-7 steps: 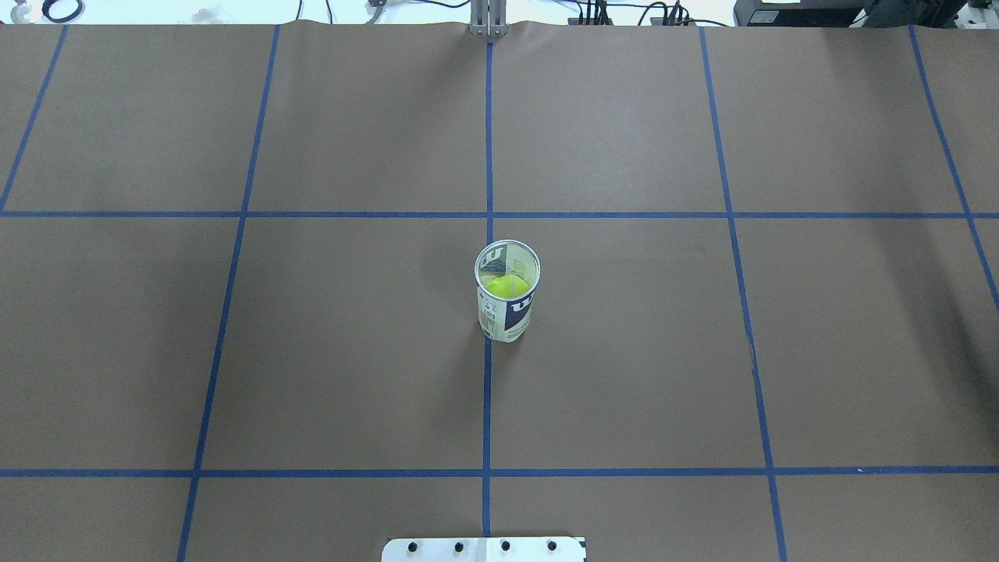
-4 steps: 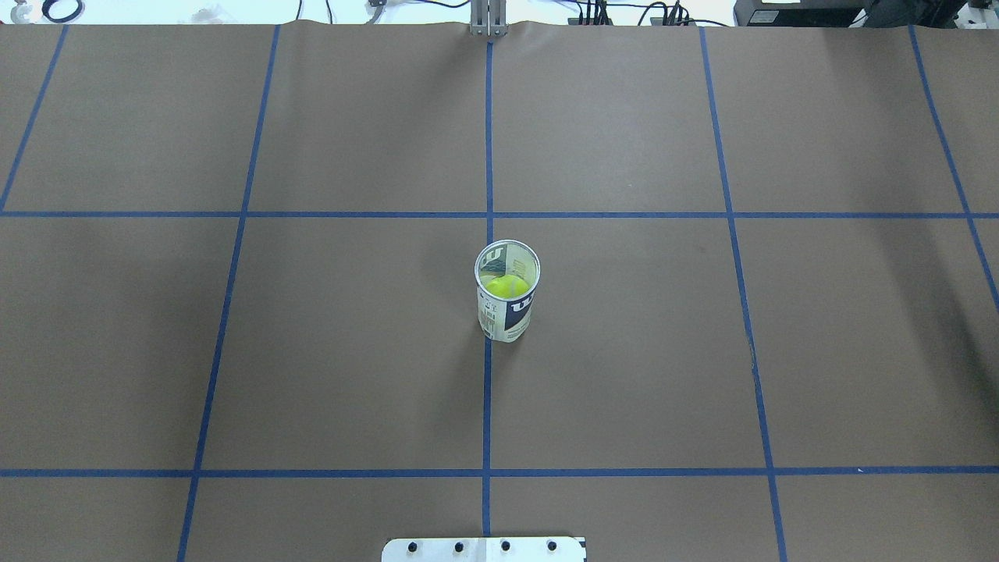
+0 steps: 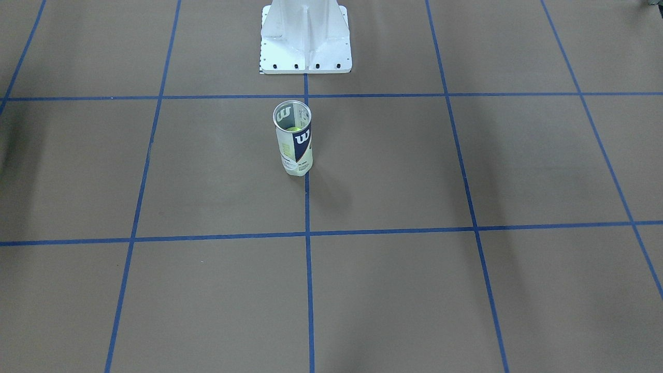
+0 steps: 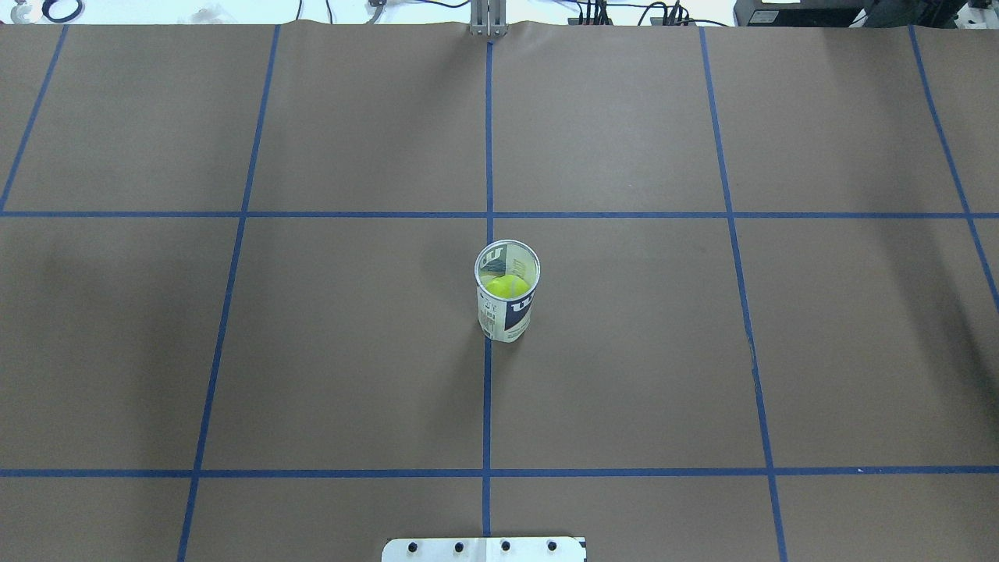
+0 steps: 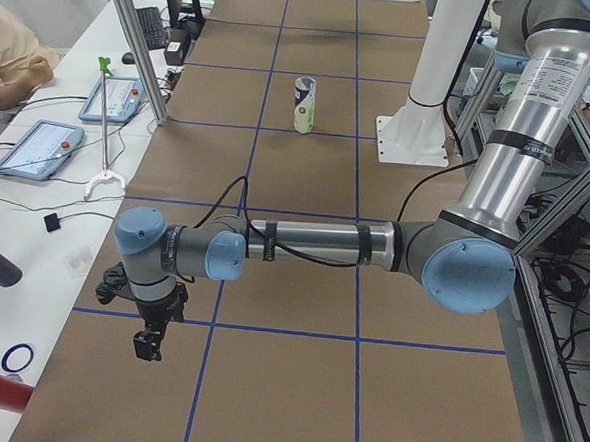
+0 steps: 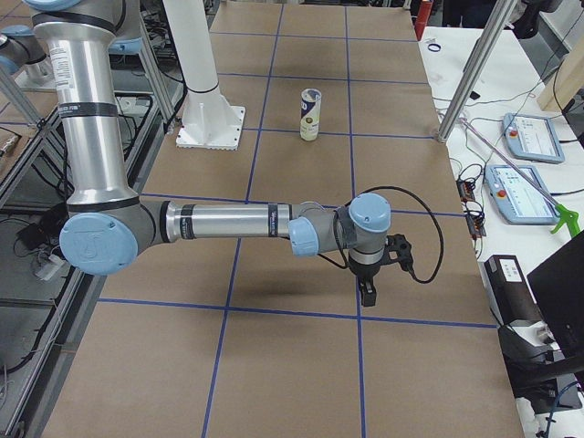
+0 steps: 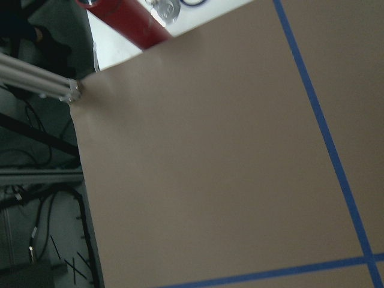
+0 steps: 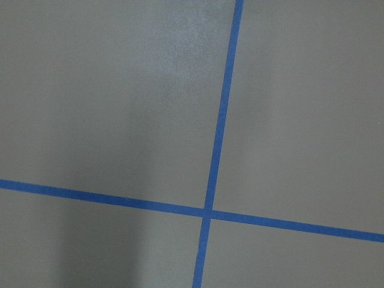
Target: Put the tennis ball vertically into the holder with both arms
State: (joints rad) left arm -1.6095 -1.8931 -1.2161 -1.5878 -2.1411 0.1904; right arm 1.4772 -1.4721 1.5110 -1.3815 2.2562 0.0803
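Overhead exterior view took in the whole brown table (image 4: pixel 351 351) with its blue tape grid, and neither arm reached into it. From the side cameras I could see why: the left arm (image 5: pixel 314 244) lay stretched low out over the table's left end, and the right arm (image 6: pixel 228 221) did the same over the right end, both well apart from the middle. The white pedestal base (image 3: pixel 305 36) sat at the robot's edge of the table.

The holder (image 4: pixel 507 312) stood upright and alone on the centre tape line, mouth open to the ceiling, nothing touching it. The left gripper (image 5: pixel 147 344) and the right gripper (image 6: pixel 368 294) each hung pointing down above bare paper with nothing in them; whether their fingers were spread or pressed together I could not tell from those angles. Down inside the can, the yellow tennis ball (image 4: pixel 507 286) was lying below the rim.

To my eye the insertion was done. The next move called for little: keep both arms clear of the can so it does not tip.
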